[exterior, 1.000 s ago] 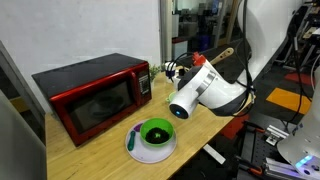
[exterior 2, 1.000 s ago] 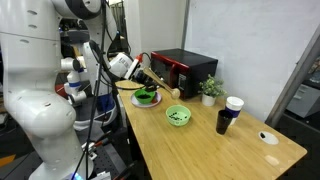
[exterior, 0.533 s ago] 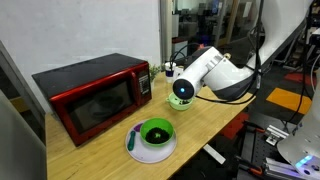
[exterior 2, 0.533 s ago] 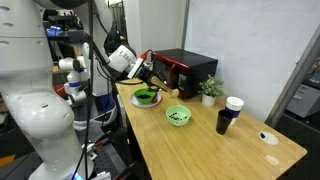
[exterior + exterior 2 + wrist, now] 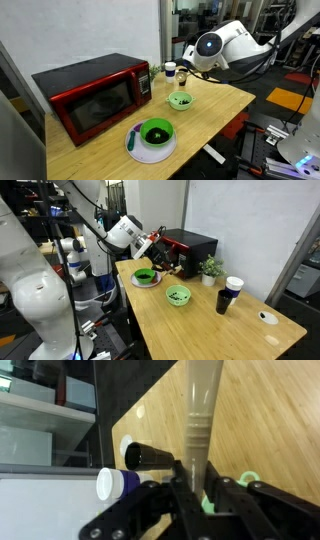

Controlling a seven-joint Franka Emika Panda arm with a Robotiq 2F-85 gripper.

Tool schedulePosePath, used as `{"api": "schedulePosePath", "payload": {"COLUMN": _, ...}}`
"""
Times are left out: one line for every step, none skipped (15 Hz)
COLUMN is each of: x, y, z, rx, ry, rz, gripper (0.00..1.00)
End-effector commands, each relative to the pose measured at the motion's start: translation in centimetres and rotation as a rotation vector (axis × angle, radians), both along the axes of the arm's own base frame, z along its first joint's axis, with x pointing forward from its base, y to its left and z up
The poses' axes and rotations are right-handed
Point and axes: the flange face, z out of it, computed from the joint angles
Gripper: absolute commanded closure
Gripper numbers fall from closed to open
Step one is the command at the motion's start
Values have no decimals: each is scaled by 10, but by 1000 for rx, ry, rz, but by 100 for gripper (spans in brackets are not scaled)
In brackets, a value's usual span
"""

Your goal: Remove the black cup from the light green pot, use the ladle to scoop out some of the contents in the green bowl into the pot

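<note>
Ladle [image 5: 197, 410] tan, gripped aloft. Black cup [image 5: 222, 302] upright, 3 o'clock of light green pot [image 5: 170, 299]; green bowl [image 5: 139, 278] at 10 o'clock.

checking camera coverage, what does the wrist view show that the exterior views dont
Only the wrist view clearly shows the ladle, its pale handle clamped in the pincer. Only the exterior views show the red microwave and the white plate. Both share the black cup, the white cup and the wooden table.
</note>
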Motion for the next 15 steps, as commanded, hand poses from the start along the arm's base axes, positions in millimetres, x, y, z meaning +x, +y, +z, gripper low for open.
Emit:
{"api": "schedulePosePath", "payload": {"x": -24, "y": -25, "z": 22, "rx": 188, "ry": -80, "rz": 42, "gripper": 94}}
{"api": "schedulePosePath", "payload": {"x": -27, "y": -35, "z": 29, "rx": 238, "ry": -114, "rz": 46, "gripper": 94}}
{"api": "schedulePosePath", "payload": {"x": -30, "y": -44, "z": 35, "rx": 291, "ry": -149, "rz": 45, "gripper": 94}}
{"api": "schedulePosePath", "payload": {"x": -32, "y": -53, "z": 42, "rx": 339, "ry": -186, "rz": 41, "gripper": 94}}
{"api": "schedulePosePath", "payload": {"x": -35, "y": -66, "z": 49, "rx": 391, "ry": -224, "rz": 33, "gripper": 94}}
{"api": "schedulePosePath", "payload": {"x": -37, "y": -78, "z": 55, "rx": 443, "ry": -259, "rz": 23, "gripper": 94}}
{"api": "schedulePosePath", "payload": {"x": -40, "y": -90, "z": 60, "rx": 492, "ry": -298, "rz": 13, "gripper": 94}}
{"api": "schedulePosePath", "payload": {"x": -42, "y": -102, "z": 65, "rx": 544, "ry": -333, "rz": 3, "gripper": 94}}
{"api": "schedulePosePath", "payload": {"x": -43, "y": -114, "z": 69, "rx": 593, "ry": -371, "rz": -12, "gripper": 94}}
{"api": "schedulePosePath", "payload": {"x": -45, "y": -127, "z": 69, "rx": 648, "ry": -403, "rz": -25, "gripper": 94}}
{"api": "schedulePosePath", "payload": {"x": -47, "y": -139, "z": 70, "rx": 695, "ry": -438, "rz": -39, "gripper": 94}}
{"api": "schedulePosePath", "payload": {"x": -48, "y": -152, "z": 68, "rx": 746, "ry": -474, "rz": -59, "gripper": 94}}
{"api": "schedulePosePath", "payload": {"x": -50, "y": -163, "z": 67, "rx": 793, "ry": -509, "rz": -79, "gripper": 94}}
{"api": "schedulePosePath", "payload": {"x": -52, "y": -177, "z": 64, "rx": 832, "ry": -552, "rz": -106, "gripper": 94}}
{"api": "schedulePosePath", "payload": {"x": -53, "y": -184, "z": 60, "rx": 883, "ry": -587, "rz": -133, "gripper": 94}}
